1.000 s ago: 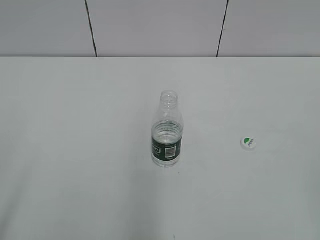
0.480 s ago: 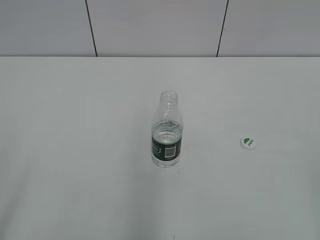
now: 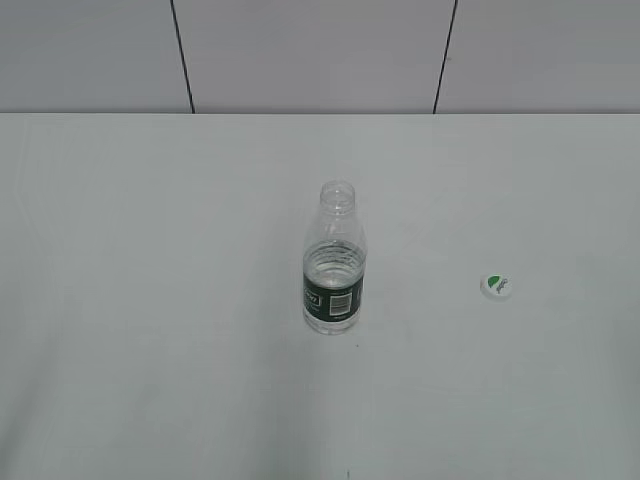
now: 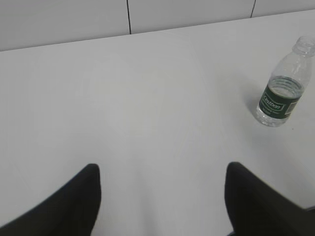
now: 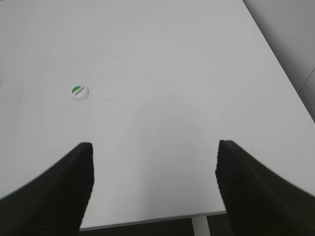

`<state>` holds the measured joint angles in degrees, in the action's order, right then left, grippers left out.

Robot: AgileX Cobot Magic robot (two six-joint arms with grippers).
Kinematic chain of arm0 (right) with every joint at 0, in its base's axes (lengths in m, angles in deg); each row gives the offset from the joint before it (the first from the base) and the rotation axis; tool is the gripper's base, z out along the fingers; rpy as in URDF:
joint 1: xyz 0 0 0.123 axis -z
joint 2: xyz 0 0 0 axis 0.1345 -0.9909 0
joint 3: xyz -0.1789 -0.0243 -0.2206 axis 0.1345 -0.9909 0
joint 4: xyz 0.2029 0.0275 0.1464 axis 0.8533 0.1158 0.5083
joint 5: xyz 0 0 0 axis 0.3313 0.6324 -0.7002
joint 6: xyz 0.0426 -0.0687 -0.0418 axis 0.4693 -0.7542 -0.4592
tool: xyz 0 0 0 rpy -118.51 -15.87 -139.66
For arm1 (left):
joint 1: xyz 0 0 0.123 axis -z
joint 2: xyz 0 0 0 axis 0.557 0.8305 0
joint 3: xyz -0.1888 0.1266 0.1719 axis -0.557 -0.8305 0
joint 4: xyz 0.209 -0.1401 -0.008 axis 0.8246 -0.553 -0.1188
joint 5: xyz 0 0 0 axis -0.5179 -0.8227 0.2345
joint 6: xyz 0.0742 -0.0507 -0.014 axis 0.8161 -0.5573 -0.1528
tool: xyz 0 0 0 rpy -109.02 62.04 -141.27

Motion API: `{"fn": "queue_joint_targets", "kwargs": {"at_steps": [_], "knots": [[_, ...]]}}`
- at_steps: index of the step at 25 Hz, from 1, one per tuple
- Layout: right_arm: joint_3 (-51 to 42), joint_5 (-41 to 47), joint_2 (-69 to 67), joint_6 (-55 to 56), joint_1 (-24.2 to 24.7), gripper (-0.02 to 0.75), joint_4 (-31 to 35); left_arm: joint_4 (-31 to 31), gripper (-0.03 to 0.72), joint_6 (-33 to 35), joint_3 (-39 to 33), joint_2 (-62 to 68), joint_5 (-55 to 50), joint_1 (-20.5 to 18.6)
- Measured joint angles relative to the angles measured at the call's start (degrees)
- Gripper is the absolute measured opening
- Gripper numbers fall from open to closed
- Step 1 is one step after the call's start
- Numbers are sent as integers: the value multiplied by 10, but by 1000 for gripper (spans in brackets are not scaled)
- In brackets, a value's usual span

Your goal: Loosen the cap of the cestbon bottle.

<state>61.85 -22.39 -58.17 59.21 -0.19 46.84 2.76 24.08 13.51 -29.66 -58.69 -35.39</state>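
The cestbon bottle stands upright in the middle of the white table, its neck open with no cap on it. It also shows at the far right of the left wrist view. The cap, white with a green patch, lies flat on the table to the bottle's right, apart from it; it also shows in the right wrist view. My left gripper is open and empty, well back from the bottle. My right gripper is open and empty, back from the cap. Neither gripper shows in the exterior view.
The white table ends at a grey panelled wall at the back. In the right wrist view the table's edge and a white leg show below the fingers.
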Motion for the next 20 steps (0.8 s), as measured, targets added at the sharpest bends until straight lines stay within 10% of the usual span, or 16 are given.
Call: {"fn": "queue_joint_targets", "kwargs": {"at_steps": [20], "knots": [[0, -1, 0, -6, 0, 591, 1, 0, 424, -1, 0, 0, 1, 0]]}}
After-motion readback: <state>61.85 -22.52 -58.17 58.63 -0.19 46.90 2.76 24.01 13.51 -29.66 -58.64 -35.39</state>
